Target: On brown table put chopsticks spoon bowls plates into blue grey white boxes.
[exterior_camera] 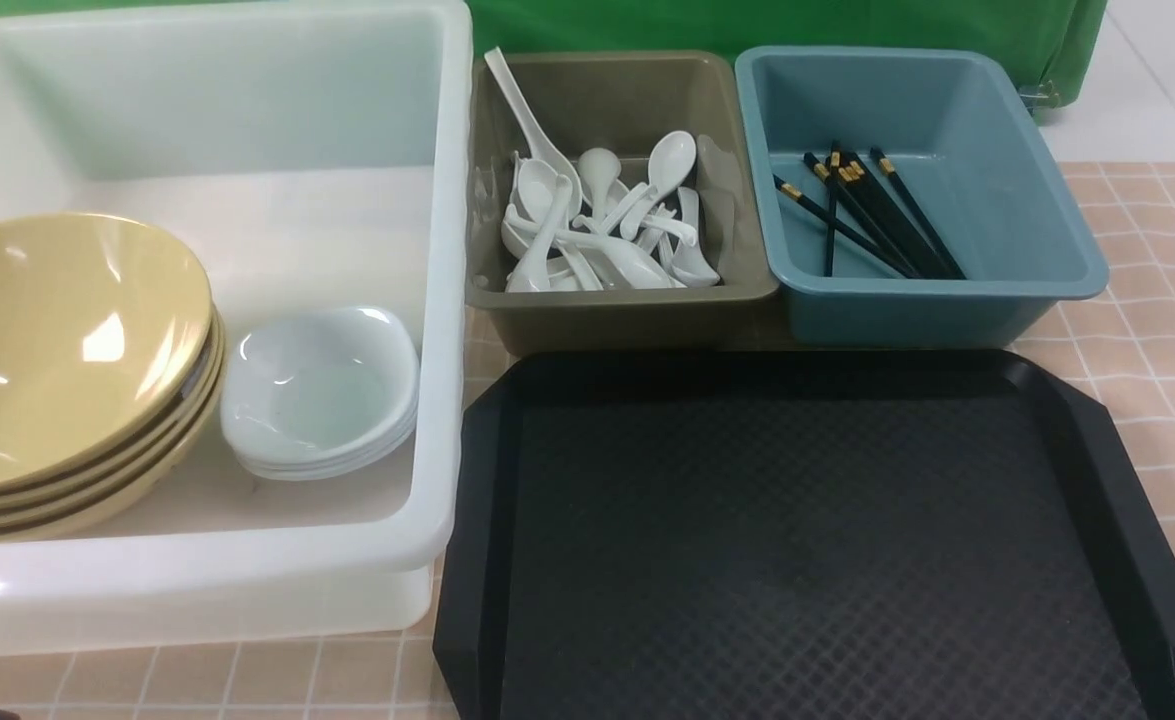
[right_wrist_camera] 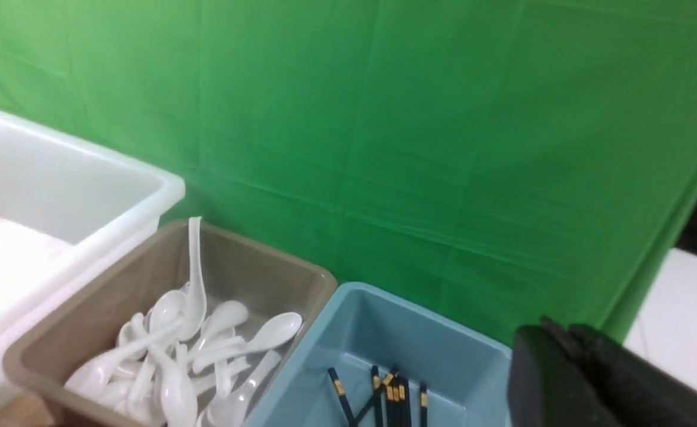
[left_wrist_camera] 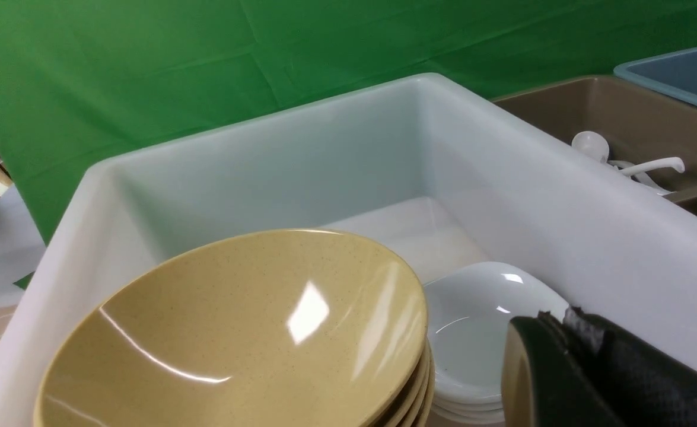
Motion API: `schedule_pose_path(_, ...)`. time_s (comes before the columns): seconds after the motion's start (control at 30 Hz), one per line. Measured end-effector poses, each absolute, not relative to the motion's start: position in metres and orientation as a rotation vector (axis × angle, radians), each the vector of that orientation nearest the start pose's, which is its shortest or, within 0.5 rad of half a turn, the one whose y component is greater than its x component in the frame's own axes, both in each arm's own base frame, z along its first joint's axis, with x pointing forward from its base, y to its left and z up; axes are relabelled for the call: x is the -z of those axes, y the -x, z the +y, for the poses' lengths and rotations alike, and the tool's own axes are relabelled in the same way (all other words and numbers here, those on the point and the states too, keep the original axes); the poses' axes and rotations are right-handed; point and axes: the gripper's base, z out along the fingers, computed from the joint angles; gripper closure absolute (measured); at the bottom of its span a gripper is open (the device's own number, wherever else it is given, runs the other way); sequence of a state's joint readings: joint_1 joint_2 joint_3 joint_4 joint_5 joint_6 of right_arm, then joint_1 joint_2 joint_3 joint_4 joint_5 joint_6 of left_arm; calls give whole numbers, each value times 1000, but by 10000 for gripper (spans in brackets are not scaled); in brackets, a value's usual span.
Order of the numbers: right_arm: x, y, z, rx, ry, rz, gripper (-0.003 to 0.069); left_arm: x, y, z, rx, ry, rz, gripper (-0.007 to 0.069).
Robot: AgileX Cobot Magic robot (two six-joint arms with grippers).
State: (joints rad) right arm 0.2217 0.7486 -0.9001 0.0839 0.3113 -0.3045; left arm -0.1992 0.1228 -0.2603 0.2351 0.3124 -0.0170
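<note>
1. Front view: On the tiled bench [exterior_camera: 1147, 330], a stack of mustard bowls [exterior_camera: 67, 340] and a stack of small white plates [exterior_camera: 322, 385] sit side by side in the big white tub [exterior_camera: 442, 300]. White spoons [exterior_camera: 597, 225] lie heaped in the grey bin [exterior_camera: 627, 310], and black chopsticks [exterior_camera: 872, 215] lie in the blue bin [exterior_camera: 947, 300]. The black tray [exterior_camera: 807, 540] in front carries nothing visible. The glossy bowls look heavy, stiff, breakable and slick, best taken at the rim. The chopsticks look light and thin, likely to roll, best pinched mid-length. No brand, label or writing is readable.

2. Left wrist view: The left gripper [left_wrist_camera: 562, 356] shows closed and holds nothing, poised by the plates [left_wrist_camera: 479, 332] and beside the bowls [left_wrist_camera: 253, 332]. The plates look smooth and fragile; an edge pinch suits them. No lettering appears on tub [left_wrist_camera: 562, 196] or dishes.

3. Right wrist view: The right gripper [right_wrist_camera: 567, 373] shows closed and empty, raised near the blue bin [right_wrist_camera: 384, 320] with its chopsticks [right_wrist_camera: 392, 397]. The spoons [right_wrist_camera: 206, 338] in the grey bin [right_wrist_camera: 164, 267] look light, hard and slippery; the handle seems the surest hold. No markings can be read.
</note>
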Motion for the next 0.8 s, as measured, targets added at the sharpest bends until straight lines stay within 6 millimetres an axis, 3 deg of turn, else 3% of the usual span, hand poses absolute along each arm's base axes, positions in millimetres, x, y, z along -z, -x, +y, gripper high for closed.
schedule_pose_path(0.1,-358,-116,27,-14,354,1548,618,-266,-55,-4,-65,-279,1627,623)
schedule_pose_path(0.13,-328,-108,25,-16,346,1556,618,-266,-55,-4,-65,-279,1627,623)
schedule_pose_path(0.17,-325,-105,24,-14,340,1536,618,-266,-55,-4,-65,-279,1627,623)
schedule_pose_path(0.27,-266,-88,20,-9,332,1541,618,-266,-55,-4,-65,-279,1627,623)
schedule_pose_path(0.4,-219,-77,17,-12,335,1583,618,-266,-55,-4,-65,-279,1627,623)
schedule_pose_path(0.53,-198,-72,16,-31,320,1617,618,-266,-55,-4,-65,-279,1627,623)
schedule_pose_path(0.8,-188,-70,15,-80,279,1713,618,-266,-55,-4,-66,-280,1627,623)
